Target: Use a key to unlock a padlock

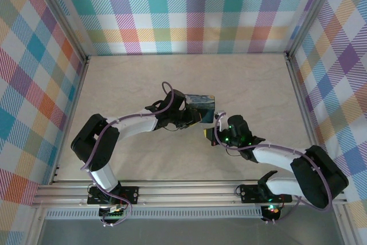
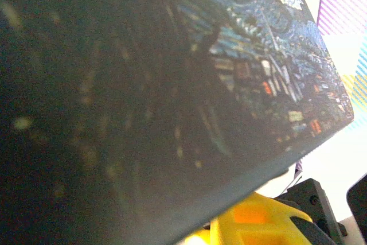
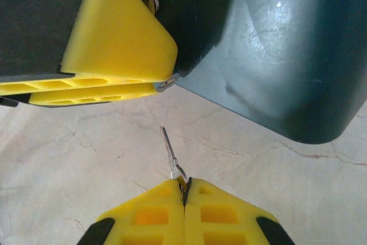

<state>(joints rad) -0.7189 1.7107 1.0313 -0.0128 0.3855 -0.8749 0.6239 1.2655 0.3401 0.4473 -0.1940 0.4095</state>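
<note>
Right wrist view: right gripper (image 3: 184,183) is clenched on the key (image 3: 171,154). The blade projects forward, tilted slightly left. Ahead of the blade tip, across a gap of bare table (image 3: 69,159), lies a finger (image 3: 114,50) of the left gripper (image 1: 194,117), which appears clamped on the padlock. A silvery bit (image 3: 166,83) at that finger's tip is probably part of the padlock; its blue body cannot be made out. Judgement: the right arm is nearer, and the blade must advance nearly along its own axis.
</note>
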